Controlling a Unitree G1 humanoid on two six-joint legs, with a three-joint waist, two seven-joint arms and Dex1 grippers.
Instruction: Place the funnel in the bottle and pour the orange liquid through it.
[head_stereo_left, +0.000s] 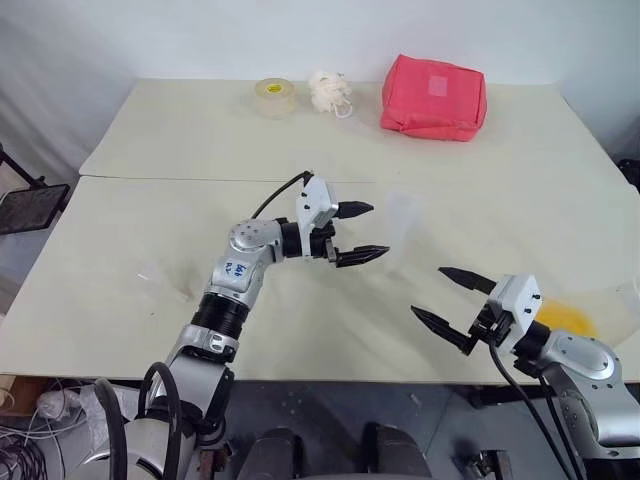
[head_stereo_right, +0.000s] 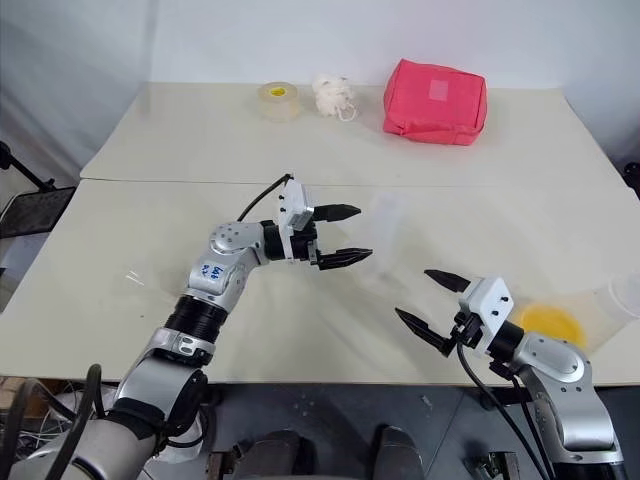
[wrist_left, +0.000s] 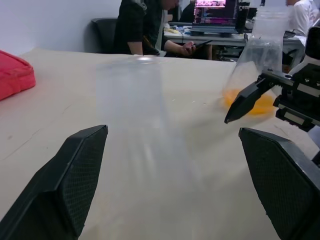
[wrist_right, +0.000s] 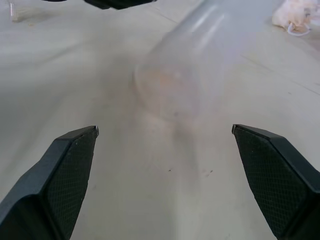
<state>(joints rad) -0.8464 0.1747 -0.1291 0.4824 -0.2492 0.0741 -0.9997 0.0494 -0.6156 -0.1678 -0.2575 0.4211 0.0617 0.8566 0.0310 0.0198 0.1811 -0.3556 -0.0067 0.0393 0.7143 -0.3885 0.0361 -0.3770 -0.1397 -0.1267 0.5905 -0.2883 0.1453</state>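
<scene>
**Reaching for the clear bottle, both grippers empty**

Standing near the middle of the table (head_stereo_left: 150, 190), the bottle (head_stereo_left: 402, 228) is clear plastic and barely visible against the pale top. It sits just beyond the left gripper (head_stereo_left: 358, 233), whose fingers stand wide apart and level, pointing at it without touching. In the left wrist view the bottle (wrist_left: 131, 100) rises between and beyond the fingertips (wrist_left: 82, 165).

Handling judgement: light, thin-walled and smooth, so likely to slide or tip under a side push and to flex under a hard squeeze. Best taken low on the body, across its width, with modest force, leaving the neck free.

The right gripper (head_stereo_left: 452, 305) hangs above the near table edge, fingers also spread wide, holding nothing. Beside it, at the right edge, a clear conical flask holds the orange liquid (head_stereo_right: 548, 324) as a shallow pool; sloshing is a risk when it is lifted.

I cannot make out the funnel with confidence.

Far side of the table: tape roll (head_stereo_left: 273, 96), white string bundle (head_stereo_left: 329, 93), red pouch (head_stereo_left: 433, 97).
</scene>
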